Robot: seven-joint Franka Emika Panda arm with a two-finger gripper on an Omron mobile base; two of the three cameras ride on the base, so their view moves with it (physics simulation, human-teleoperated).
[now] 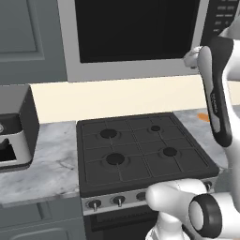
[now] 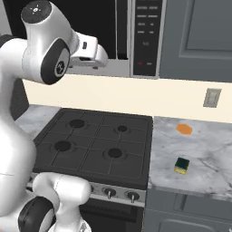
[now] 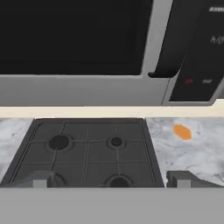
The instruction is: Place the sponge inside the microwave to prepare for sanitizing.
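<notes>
The sponge (image 2: 181,165), yellow with a dark green top, lies on the marble counter (image 2: 204,149) right of the stove, near the front edge. The microwave (image 1: 136,33) hangs above the stove with its black glass door shut; its dark handle (image 3: 171,41) and button panel (image 3: 202,52) fill the upper right of the hand view. My gripper (image 3: 111,180) is raised in front of the microwave's lower edge, far above and to the left of the sponge. It is open, its fingertips (image 3: 40,180) wide apart with nothing between them. The hand (image 2: 93,50) also appears in the right base view.
A black four-burner stove (image 1: 138,147) sits under the microwave. A small flat orange piece (image 2: 184,129) lies on the counter behind the sponge. A dark boxy countertop appliance (image 1: 14,126) stands at the left. A wall outlet (image 2: 211,97) is above the right counter.
</notes>
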